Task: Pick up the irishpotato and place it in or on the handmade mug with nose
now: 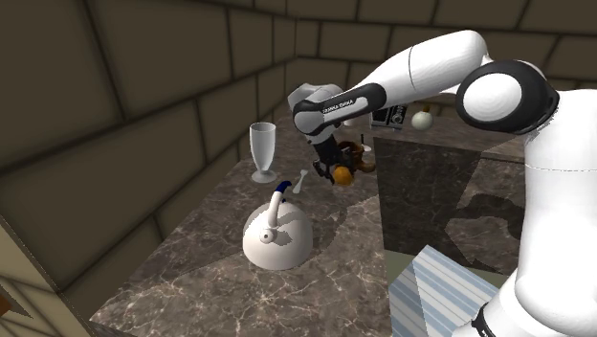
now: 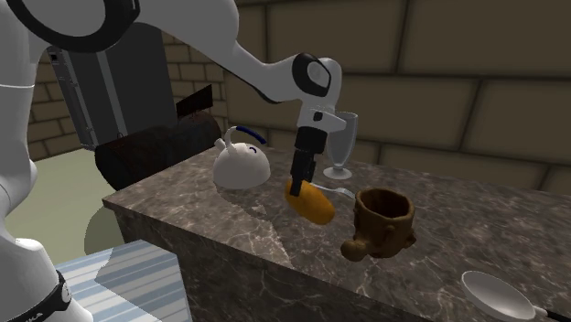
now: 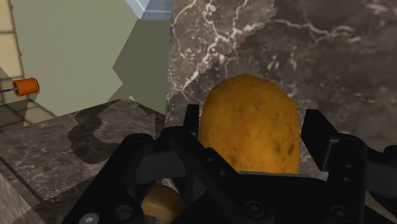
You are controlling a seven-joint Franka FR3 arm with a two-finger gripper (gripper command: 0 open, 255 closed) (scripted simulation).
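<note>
My black gripper [image 2: 300, 179] is shut on a yellow-brown potato [image 2: 309, 203], clasping its upper end so that the rest hangs below the fingers, low over the dark marble counter [image 2: 229, 220]. In the wrist view the potato [image 3: 251, 124] sits between the two black fingers [image 3: 191, 127], which press on its sides. The brown mug with a nose [image 2: 384, 220] stands upright on the counter, just off the potato toward the second exterior view's right, apart from it. From the shoulder view the potato [image 1: 342, 174] shows under the hand [image 1: 335, 165].
A white kettle with a blue handle [image 1: 276, 237] stands on the counter, and a clear goblet [image 1: 262, 150] stands behind it near the wall. A white spoon [image 2: 499, 297] lies past the mug. A striped cloth [image 1: 431, 297] lies below the counter's edge.
</note>
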